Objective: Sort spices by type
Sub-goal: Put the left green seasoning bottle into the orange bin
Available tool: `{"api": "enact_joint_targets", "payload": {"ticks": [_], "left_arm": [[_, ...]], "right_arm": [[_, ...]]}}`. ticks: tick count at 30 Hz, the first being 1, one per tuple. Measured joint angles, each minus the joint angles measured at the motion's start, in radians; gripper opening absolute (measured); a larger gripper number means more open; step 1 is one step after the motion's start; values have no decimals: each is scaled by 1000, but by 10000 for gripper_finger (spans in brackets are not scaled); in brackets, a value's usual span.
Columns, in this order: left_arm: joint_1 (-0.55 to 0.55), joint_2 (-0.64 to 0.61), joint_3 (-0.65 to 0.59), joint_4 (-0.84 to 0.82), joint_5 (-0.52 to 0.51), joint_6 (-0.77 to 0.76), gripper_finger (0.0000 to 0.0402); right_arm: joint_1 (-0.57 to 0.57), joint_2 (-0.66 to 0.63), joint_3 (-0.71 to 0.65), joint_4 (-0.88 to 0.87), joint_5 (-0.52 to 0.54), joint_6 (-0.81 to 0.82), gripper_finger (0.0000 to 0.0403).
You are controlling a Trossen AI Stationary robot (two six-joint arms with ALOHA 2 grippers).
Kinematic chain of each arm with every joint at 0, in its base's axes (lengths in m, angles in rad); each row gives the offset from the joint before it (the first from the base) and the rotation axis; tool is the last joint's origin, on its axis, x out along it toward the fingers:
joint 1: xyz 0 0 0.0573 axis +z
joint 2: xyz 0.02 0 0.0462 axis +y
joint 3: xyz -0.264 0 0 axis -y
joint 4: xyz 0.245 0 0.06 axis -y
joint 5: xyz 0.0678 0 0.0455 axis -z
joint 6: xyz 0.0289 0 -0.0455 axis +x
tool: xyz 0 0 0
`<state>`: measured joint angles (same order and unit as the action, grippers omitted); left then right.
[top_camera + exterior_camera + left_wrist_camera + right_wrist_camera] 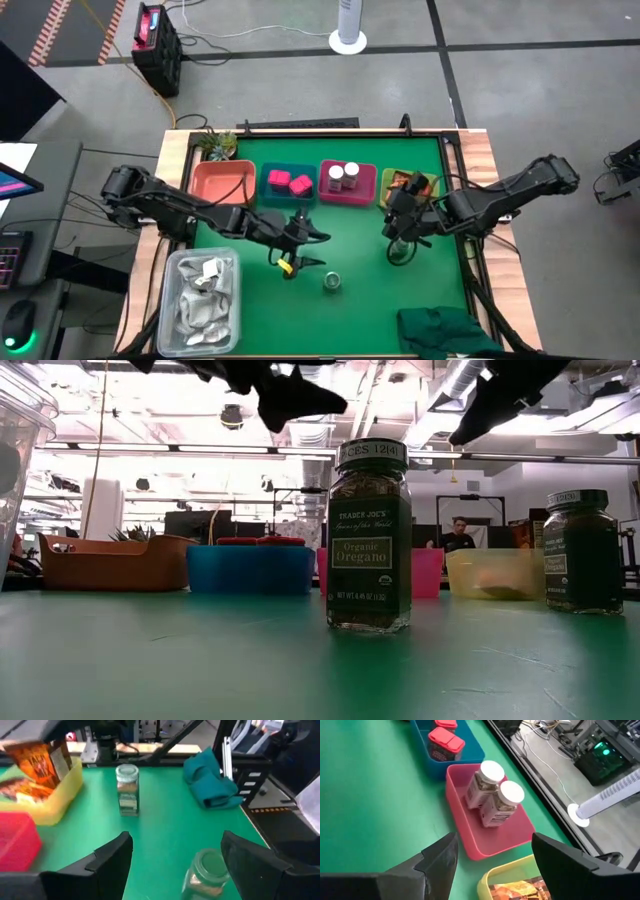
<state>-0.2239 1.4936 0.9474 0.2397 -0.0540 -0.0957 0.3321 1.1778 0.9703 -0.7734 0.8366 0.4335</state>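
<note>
We judge the oregano jar (368,538) on the desk (360,280) rigid, smooth, breakable glass, best gripped around its body by the left gripper (172,865), fingers wide open and empty like the right gripper (492,865).

Pink blocks (445,742) in blue bin (470,755); white-capped jars (495,795) in pink bin (470,845).

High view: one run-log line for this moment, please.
left claw open, above oregano jar | right claw open, over second jar | orange bin empty
</note>
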Motion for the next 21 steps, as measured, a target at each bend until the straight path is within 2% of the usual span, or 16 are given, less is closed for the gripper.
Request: {"api": "enact_joint_targets", "payload": {"ticks": [4, 6, 12, 17, 21], "left_arm": [[-18, 46, 43, -3, -4, -15, 290], [-31, 82, 72, -70, -9, -10, 290], [-55, 190, 232, -159, -7, 96, 290], [-61, 280, 359, -315, 1, 133, 290], [-61, 342, 466, -459, 49, 149, 294]], "right_arm": [[-20, 0, -17, 9, 1, 3, 286], [-38, 0, -47, 7, 0, 2, 286], [-86, -9, -137, 23, -2, 1, 286], [-93, -29, -142, 37, -1, -1, 286], [-86, -42, -141, 58, -1, -17, 286]]}}
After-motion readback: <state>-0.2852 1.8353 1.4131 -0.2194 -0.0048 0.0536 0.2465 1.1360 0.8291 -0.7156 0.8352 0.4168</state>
